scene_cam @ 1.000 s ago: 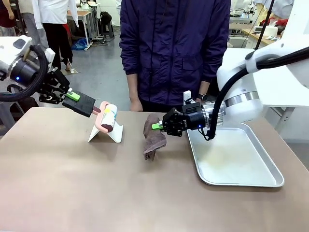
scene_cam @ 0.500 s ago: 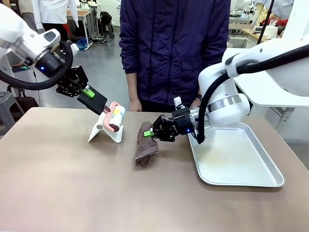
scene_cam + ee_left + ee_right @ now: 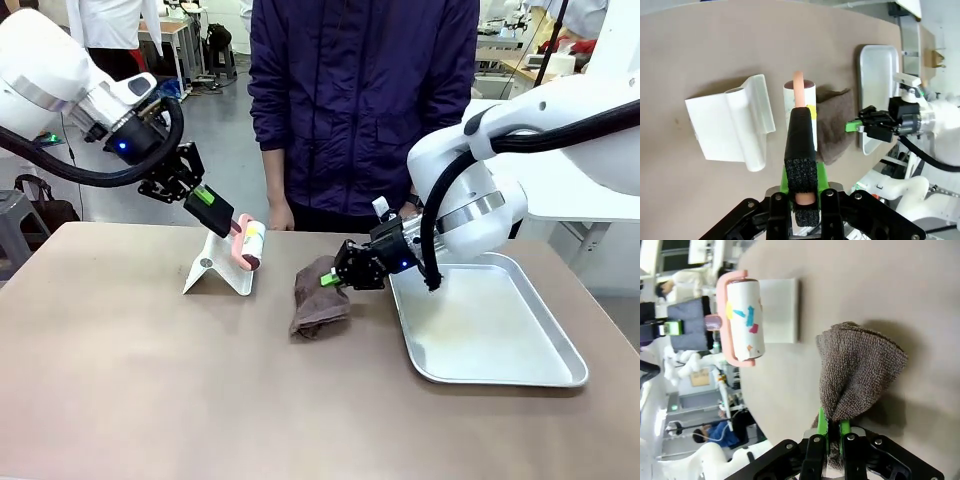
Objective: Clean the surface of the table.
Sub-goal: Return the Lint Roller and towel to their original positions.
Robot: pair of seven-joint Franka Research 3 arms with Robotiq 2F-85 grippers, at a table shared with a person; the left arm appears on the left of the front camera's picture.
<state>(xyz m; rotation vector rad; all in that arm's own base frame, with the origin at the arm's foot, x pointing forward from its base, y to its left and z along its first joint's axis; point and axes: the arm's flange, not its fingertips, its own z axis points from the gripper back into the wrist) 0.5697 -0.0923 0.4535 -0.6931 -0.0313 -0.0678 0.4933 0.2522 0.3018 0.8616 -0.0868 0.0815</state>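
Observation:
The brown-beige table [image 3: 150,380] spans the front view. A brown cloth [image 3: 316,305] lies bunched on it just left of the tray. My right gripper [image 3: 333,279] is shut on the cloth's right edge, and in the right wrist view the green pads [image 3: 823,426] pinch the cloth [image 3: 860,367]. My left gripper [image 3: 212,208] is shut on the pink handle [image 3: 800,145] of a pink-framed lint roller [image 3: 248,243]. The roller [image 3: 800,97] hangs tilted just above a white stand [image 3: 218,273].
A shiny metal tray [image 3: 545,372] sits at the right of the table, touching distance from the cloth. A person in a dark jacket [image 3: 360,100] stands at the far edge, hands low. The near half of the table is bare.
My left arm has swung right with the roller, bringing it over the stand. The right gripper dragged the cloth left across the table, then a little back towards the tray.

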